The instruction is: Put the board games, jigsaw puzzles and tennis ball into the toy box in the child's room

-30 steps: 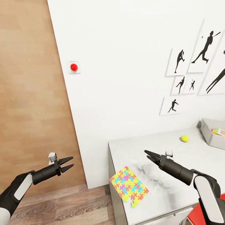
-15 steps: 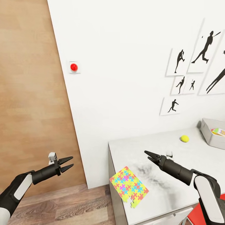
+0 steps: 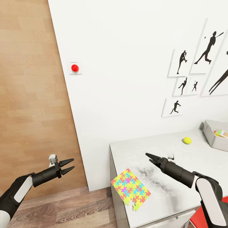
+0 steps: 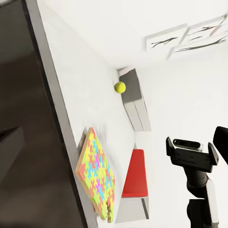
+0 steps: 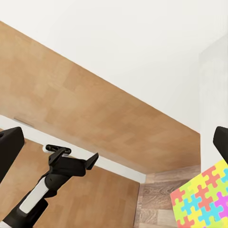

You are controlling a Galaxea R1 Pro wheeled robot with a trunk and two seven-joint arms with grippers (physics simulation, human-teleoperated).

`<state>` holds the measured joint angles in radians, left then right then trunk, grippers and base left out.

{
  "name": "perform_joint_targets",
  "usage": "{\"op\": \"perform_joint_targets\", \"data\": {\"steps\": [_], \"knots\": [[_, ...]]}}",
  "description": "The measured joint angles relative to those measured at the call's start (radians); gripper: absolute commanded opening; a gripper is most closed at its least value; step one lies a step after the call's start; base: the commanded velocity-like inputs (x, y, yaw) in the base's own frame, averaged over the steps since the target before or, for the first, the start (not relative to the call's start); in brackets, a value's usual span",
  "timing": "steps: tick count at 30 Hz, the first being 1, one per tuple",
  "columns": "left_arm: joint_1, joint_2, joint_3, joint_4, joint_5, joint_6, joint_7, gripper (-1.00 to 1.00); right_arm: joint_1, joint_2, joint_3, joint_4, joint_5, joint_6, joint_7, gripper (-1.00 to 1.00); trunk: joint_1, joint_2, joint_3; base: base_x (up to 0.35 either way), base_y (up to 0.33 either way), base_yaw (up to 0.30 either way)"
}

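One jigsaw puzzle [image 3: 130, 189] lies flat at the table's [image 3: 177, 196] near left corner, its edge hanging over; it is also in the left wrist view [image 4: 97, 173]. The tennis ball [image 3: 187, 140] rests further back on the tabletop. The light-grey toy box [image 3: 212, 136] stands at the right edge with a board game [image 3: 221, 133] showing green, yellow and red inside. My right gripper [image 3: 148, 157] hovers open above the table, just behind the puzzle. My left gripper [image 3: 73, 163] is open and empty, off the table's left end, above the floor.
A white wall with black silhouette pictures [image 3: 196, 60] and a red button [image 3: 74, 67] backs the table. A wooden panel [image 3: 28, 95] fills the left side. A red seat [image 3: 221, 202] stands by the table's near right. Wood floor [image 3: 72, 209] lies below my left arm.
My right wrist has turned a little in place. Both grippers, the puzzle and the ball stay where they were.
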<state>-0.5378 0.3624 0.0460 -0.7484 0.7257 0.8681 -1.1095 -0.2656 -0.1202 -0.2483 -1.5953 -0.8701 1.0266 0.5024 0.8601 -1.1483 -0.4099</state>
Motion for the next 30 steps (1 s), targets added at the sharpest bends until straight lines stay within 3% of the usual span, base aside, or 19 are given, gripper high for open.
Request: {"op": "perform_joint_targets", "data": {"steps": [13, 21, 30], "knots": [[-0.004, 0.0, 0.0, 0.056, -0.002, -0.001, 0.007, 1.0, 0.0, -0.001, -0.002, 0.0, 0.0, 0.002, 0.0, 1.0, 0.0, 0.0, 0.0, 0.0, 0.0, 0.0], [-0.005, 0.0, -0.001, 0.066, -0.003, -0.009, 0.025, 1.0, -0.021, -0.018, -0.006, 0.0, -0.013, 0.016, -0.001, 1.0, 0.031, -0.056, -0.025, 0.0, 0.0, 0.0], [-0.005, -0.011, -0.007, 0.148, -0.008, -0.036, 0.105, 1.0, -0.035, -0.016, -0.001, 0.0, -0.023, 0.017, -0.001, 1.0, 0.065, -0.119, -0.053, 0.0, 0.0, 0.0]]}}
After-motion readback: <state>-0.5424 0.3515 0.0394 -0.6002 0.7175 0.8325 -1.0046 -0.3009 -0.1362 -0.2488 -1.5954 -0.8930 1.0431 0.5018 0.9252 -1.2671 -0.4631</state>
